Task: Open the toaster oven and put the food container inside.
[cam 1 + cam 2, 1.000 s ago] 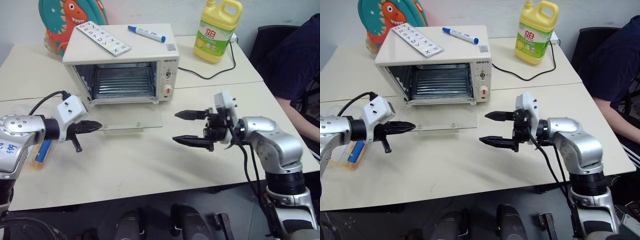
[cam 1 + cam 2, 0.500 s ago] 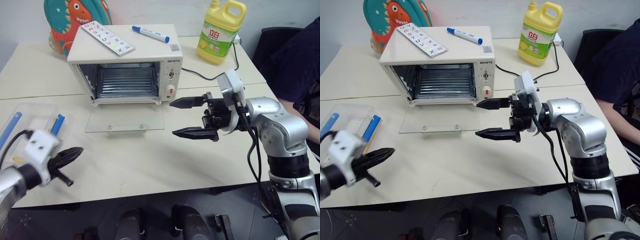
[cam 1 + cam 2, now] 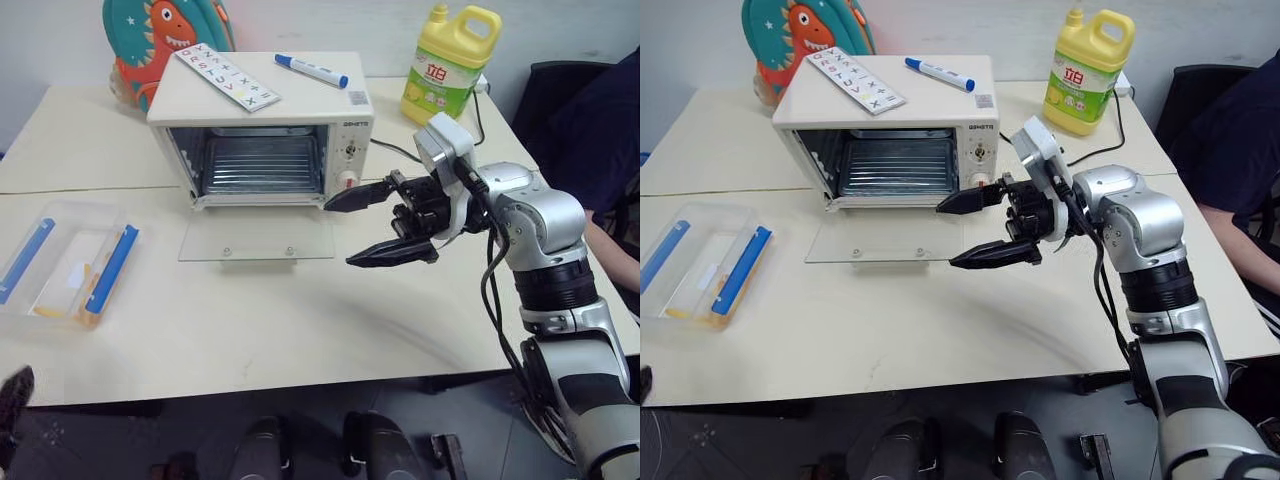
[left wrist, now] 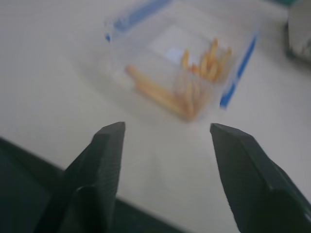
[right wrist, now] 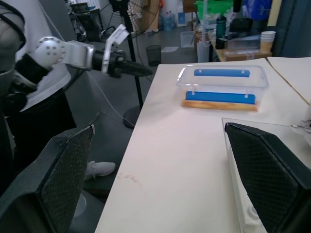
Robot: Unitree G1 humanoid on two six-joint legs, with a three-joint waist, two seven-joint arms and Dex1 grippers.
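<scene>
Oven (image 3: 262, 130) door's already down. Food container (image 3: 66, 265) sits on desk (image 3: 300, 330) far left, long axis running away from me. My left gripper (image 4: 165, 145), spread & empty, faces it — nearer arm. Right gripper (image 3: 372, 225), spread too, hangs by oven.

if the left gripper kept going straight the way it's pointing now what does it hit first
Most likely the food container: in the left wrist view it sits straight ahead between the open fingers of the left gripper, with bare table in between. Depth is unclear.
</scene>
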